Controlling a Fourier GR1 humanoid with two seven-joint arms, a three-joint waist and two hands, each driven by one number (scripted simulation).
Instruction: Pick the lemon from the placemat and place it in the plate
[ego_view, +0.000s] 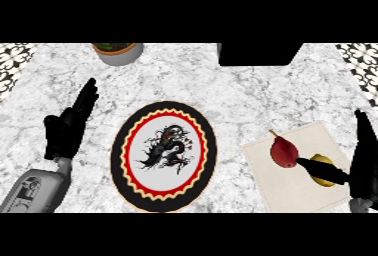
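Lemon (322, 170) lies on the cream placemat (295, 186), near the right side of the mat, and only part of its yellow skin shows. A dark finger or thumb of the right hand (363, 165) crosses over it from the right, so its full shape is hidden. Just beside the lemon, to the left and touching or almost touching it, lies a red pear (283, 151) with a thin stem pointing up-left.

The right hand comes in at the right edge of the view, and much of it is cut off there. It stands tall and narrow along the edge, with one dark digit stretched to the left onto the lemon. Whether the fingers are curled round the fruit or only touching it, I cannot tell.

The left hand (68, 125) is at the left, well apart from the mat. Its fingers are straight and point up and to the right, holding nothing; the grey forearm goes down to the lower left corner.

Between the two hands is the plate (164, 197), with a black rim, a red and yellow ring and a dark dragon picture.

At the top edge a grey pot (118, 54) with a plant and a black box (258, 54) are partly cut off.
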